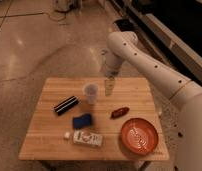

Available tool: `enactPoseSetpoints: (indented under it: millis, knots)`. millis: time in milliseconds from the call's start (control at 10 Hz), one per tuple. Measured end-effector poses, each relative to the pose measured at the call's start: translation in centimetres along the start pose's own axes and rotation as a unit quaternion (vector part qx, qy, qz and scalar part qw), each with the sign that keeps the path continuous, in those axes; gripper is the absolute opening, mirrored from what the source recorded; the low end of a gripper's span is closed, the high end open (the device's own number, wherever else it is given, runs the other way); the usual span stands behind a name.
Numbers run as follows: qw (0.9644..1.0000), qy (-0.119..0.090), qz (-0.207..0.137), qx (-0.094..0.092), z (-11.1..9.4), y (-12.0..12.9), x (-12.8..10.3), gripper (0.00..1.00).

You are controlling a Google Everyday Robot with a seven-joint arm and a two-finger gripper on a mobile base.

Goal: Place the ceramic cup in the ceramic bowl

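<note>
The robot's white arm (pixel 144 62) is the largest thing in view. It enters from the right edge and bends down toward the far side of the wooden table (pixel 46 125). Taking the table's centre as the middle of the dial, the ceramic bowl (pixel 139 136), wide, shallow and orange-red with pale marks inside, sits at 4 o'clock near the front right corner, and nothing lies in it. A white packet (pixel 88 138) lies flat at 6 o'clock by the near edge. A black bar with pale stripes (pixel 66 105) lies at an angle at 10 o'clock. A blue block (pixel 82 120) sits just beside the centre at 8 o'clock. The ceramic cup (pixel 90 93) stands upright on the table at 12 o'clock, well apart from the bowl. The end effector (pixel 110 86) points downward at 1 o'clock over the table's far part, at the cup's 2 o'clock, near it but not touching it. Whether its fingers are apart or together cannot be told. A small dark red object (pixel 119 112) lies at 3 o'clock, between the cup and the bowl.
</note>
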Motion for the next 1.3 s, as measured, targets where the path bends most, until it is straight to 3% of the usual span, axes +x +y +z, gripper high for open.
enactPoseSetpoints:
  millis: [1000, 1200, 1300]
  knots:
    - [1.0000, 0.003, -0.002, -0.002, 0.2, 0.0, 0.0, 0.80]
    - [0.9992, 0.028, -0.028, -0.004, 1.1, 0.1, 0.1, 0.80]
    - [0.9966, 0.053, -0.064, 0.000, 2.4, -0.3, -0.3, 0.80]
